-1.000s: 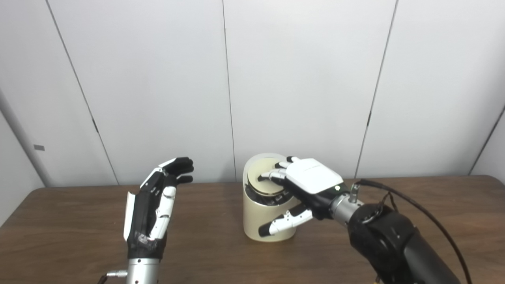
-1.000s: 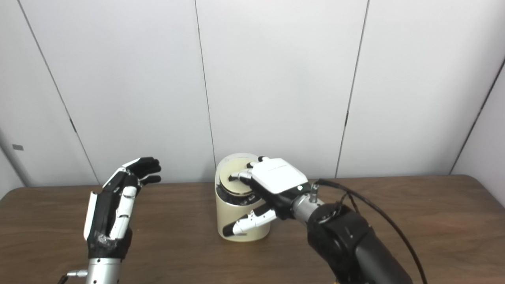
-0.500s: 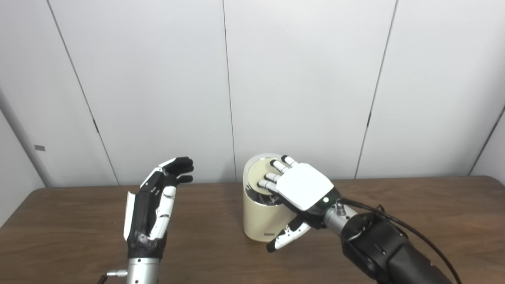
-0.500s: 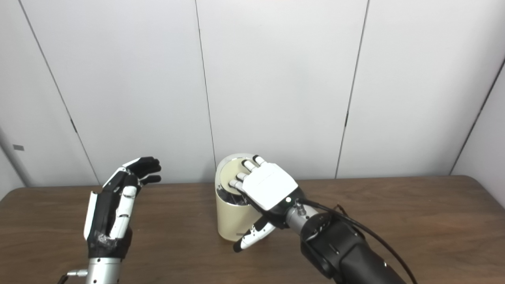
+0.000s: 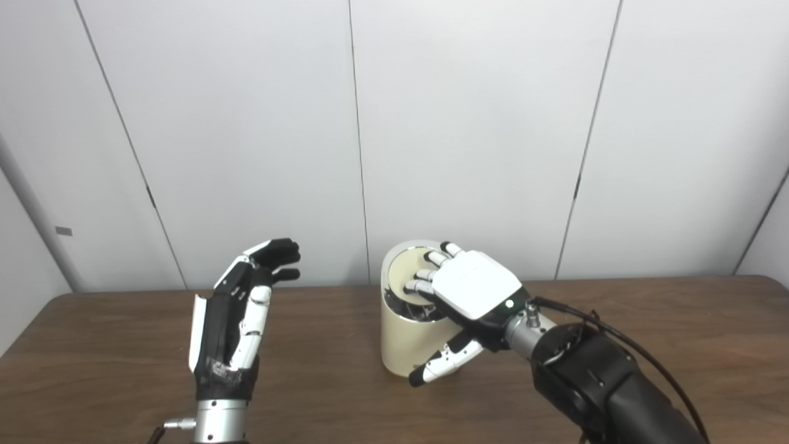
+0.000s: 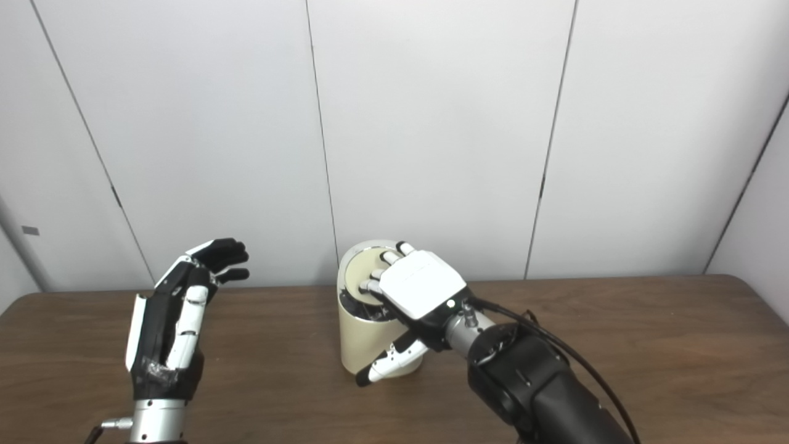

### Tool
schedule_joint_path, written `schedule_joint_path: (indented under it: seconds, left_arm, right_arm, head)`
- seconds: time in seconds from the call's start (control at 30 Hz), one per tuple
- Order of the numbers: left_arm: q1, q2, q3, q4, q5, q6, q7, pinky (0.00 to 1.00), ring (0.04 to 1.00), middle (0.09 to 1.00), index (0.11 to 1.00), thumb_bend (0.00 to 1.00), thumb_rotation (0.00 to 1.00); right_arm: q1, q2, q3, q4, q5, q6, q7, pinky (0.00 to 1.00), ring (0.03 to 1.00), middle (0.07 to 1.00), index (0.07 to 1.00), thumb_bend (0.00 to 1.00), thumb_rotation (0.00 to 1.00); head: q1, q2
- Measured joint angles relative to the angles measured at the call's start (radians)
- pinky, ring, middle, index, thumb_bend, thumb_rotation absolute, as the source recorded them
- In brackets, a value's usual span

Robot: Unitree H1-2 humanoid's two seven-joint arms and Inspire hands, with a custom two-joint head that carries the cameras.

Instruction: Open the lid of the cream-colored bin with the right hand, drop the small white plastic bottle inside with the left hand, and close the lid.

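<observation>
The cream-colored bin (image 5: 400, 345) stands upright at the middle of the brown table (image 5: 123, 351). Its round lid (image 5: 407, 268) sits closed in the top, with a dark band along its near edge. My right hand (image 5: 471, 287) lies on the lid, fingers stretched over it and thumb hanging down in front of the bin's wall; it grips nothing. My left hand (image 5: 237, 320) is raised left of the bin, well apart from it, palm toward the bin, fingers spread and empty. No small white bottle shows in either view.
White wall panels (image 5: 481, 123) rise right behind the table's far edge, close behind the bin. A black cable (image 5: 622, 345) loops off my right forearm. Bare tabletop lies left and right of the bin.
My right hand's fingers went from curled on the lid to stretched flat over it, and the thumb came off the bin's front. The lid sits flatter. My left hand rose slightly.
</observation>
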Motion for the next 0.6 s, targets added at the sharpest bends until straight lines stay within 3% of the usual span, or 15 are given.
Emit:
schedule_joint_path:
  seconds: [0.2, 0.4, 0.6]
  left_arm:
    - [0.000, 0.002, 0.004, 0.000, -0.014, 0.005, -0.002, 0.67, 0.738, 0.733, 0.707, 0.37, 0.69]
    - [0.000, 0.002, 0.004, 0.000, -0.014, 0.005, -0.002, 0.66, 0.734, 0.732, 0.706, 0.36, 0.68]
    - [0.000, 0.003, 0.005, 0.000, -0.013, 0.005, -0.002, 0.66, 0.731, 0.729, 0.706, 0.36, 0.68]
  right_arm:
    - [0.002, 0.013, -0.020, -0.030, 0.040, 0.026, 0.043, 1.00, 0.859, 0.755, 0.700, 0.95, 0.99]
    - [0.029, 0.014, -0.041, -0.047, 0.076, 0.029, 0.046, 1.00, 0.908, 0.866, 0.833, 0.93, 0.91]
    - [0.113, 0.034, -0.083, -0.019, 0.158, 0.022, -0.071, 1.00, 0.992, 0.955, 0.927, 0.87, 0.84]
  head:
    - [-0.002, 0.003]
    - [0.002, 0.000]
    - [0.000, -0.002]
